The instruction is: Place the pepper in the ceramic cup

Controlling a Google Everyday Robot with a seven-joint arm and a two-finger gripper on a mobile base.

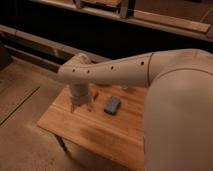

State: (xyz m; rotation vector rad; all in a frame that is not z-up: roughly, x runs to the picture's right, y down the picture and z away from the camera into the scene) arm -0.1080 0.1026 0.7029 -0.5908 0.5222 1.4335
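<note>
A: How far along is it?
B: Barely started, I am judging; the pepper [94, 93] is lying on the table [90, 131], just beside the claw [81, 106], which is hovering spread and empty.
A: The ceramic cup?
B: Not showing; the arm [112, 71] is blocking the far edge; grasping and placing are remaining.

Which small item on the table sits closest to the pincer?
The pepper, the red-orange sliver just beside the pincer, which hangs open over the wooden table. The blue-grey pad lies farther off.
</note>
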